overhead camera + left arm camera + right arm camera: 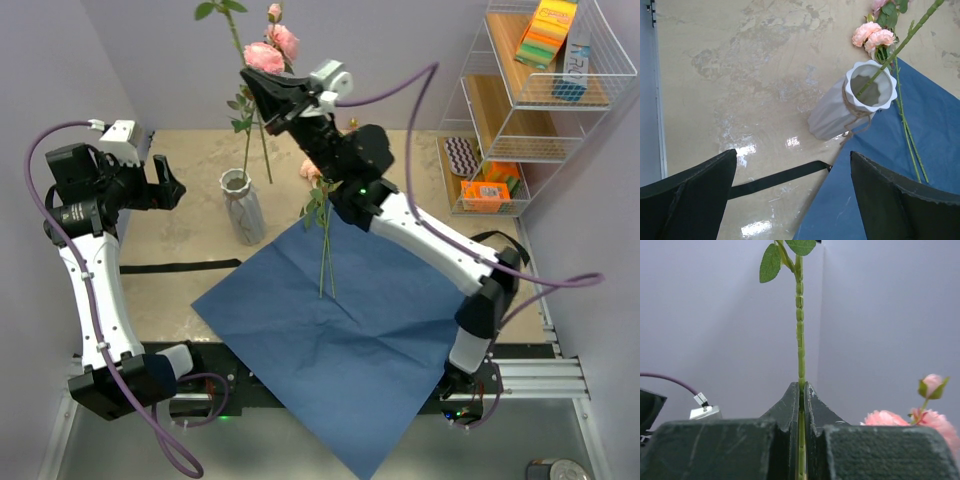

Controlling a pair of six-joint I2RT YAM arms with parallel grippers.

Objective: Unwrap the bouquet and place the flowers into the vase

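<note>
My right gripper [250,82] is raised above the back of the table, shut on a thin green flower stem [800,315]. That stem [246,140] hangs down free to the right of the whitish vase [240,205]; in the left wrist view another stem enters the scalloped rim [872,90]. Pink roses [268,52] are level with the gripper. More flowers [320,200] lie on the unfolded blue paper [330,340]. My left gripper [170,185] hovers open to the left of the vase, holding nothing.
A black ribbon [180,266] lies flat on the table left of the paper. A white wire shelf [520,110] with boxes stands at the back right. The vase stands at the paper's far left corner.
</note>
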